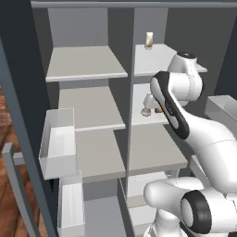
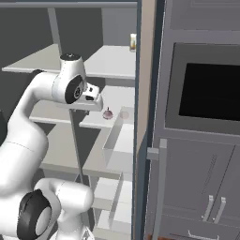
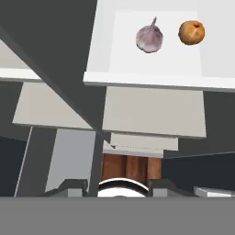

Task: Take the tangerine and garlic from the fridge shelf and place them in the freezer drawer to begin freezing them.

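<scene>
The pinkish-white garlic (image 3: 149,37) and the orange-brown tangerine (image 3: 191,32) lie side by side, a little apart, on a light grey fridge shelf (image 3: 151,66). From the left base the garlic (image 1: 146,111) and tangerine (image 1: 158,110) sit on the right middle shelf (image 1: 139,119), partly behind the arm. My gripper (image 3: 118,186) hovers just in front of the shelf's edge, short of both. Its fingertips stand apart with nothing between them. From the right base the gripper (image 2: 93,101) is left of the garlic (image 2: 108,113). I cannot make out the freezer drawer.
A pale yellowish carton (image 1: 148,40) stands upright on the top right shelf. Walled door bins (image 1: 58,143) hang on the open left door, and another bin (image 2: 119,145) on the right door. A dark oven and cabinets (image 2: 206,93) fill the right. A vertical divider (image 1: 128,115) splits the shelves.
</scene>
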